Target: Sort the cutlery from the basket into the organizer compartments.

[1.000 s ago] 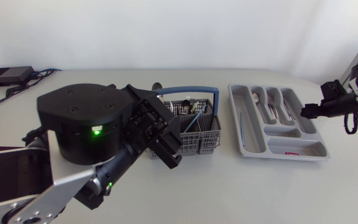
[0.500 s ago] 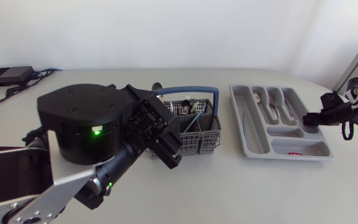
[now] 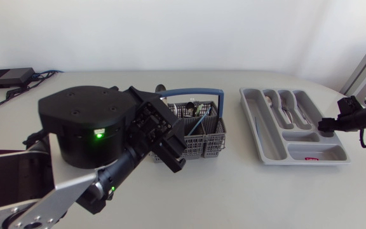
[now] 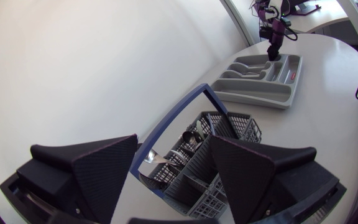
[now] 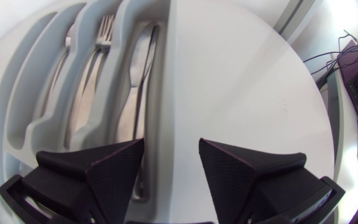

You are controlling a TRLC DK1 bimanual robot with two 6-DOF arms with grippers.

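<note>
- Basket point(image 3: 199, 137) is sitting mid-table in head view, cutlery point(image 3: 194, 109) standing in it; left arm point(image 3: 88, 127) is hanging over its left end. Organizer point(image 3: 295, 125) is lying well to its right, right gripper point(image 3: 324, 126) at its right rim.
- Left wrist view: left gripper point(image 4: 174, 149) is holding fingers spread, basket just ahead.
- Right wrist view: right gripper is standing spread, straddling organizer's outer wall; utensils point(image 5: 143, 74) are lying in 3 long compartments.
</note>
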